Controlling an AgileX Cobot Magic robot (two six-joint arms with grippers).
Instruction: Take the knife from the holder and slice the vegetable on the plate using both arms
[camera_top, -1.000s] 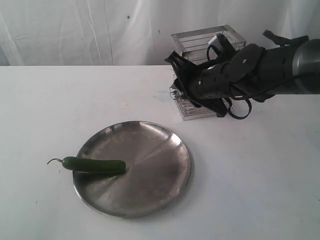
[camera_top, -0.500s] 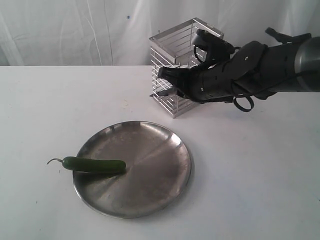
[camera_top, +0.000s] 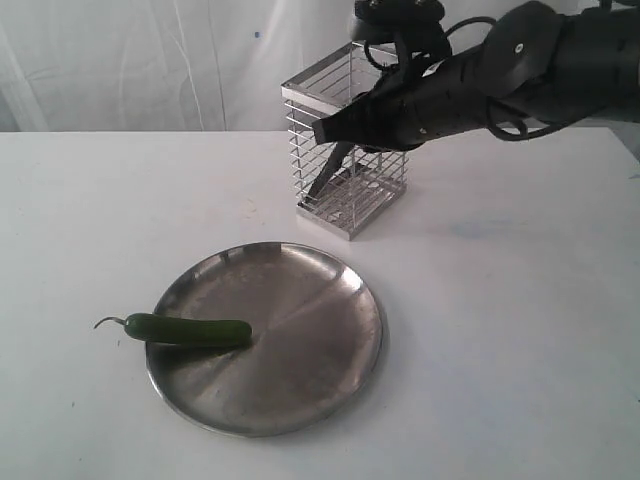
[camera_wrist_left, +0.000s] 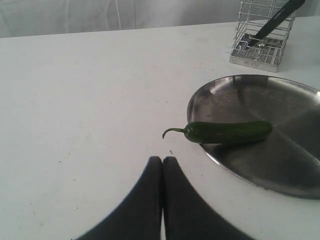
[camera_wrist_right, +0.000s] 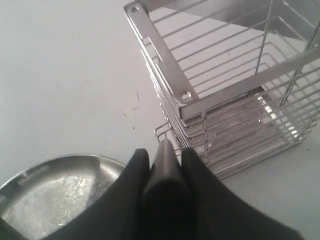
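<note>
Drawing the knife (camera_top: 340, 160), right gripper (camera_wrist_right: 162, 155) clamped on its handle above the holder (camera_top: 350, 160) toward the counter's back edge, blade tip apparently inside the wire. Left gripper (camera_wrist_left: 162, 170) pressed together on nothing, near the front-left. Next, probably: lifting clear, then over to the pepper (camera_top: 190, 331) lying across the plate's (camera_top: 330, 350) left rim.

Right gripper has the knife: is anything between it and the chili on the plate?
Yes. The knife has its blade inside the holder, so the wire wall facing the plate blocks a direct path to the vegetable. Past the holder, nothing visible intervenes.
</note>
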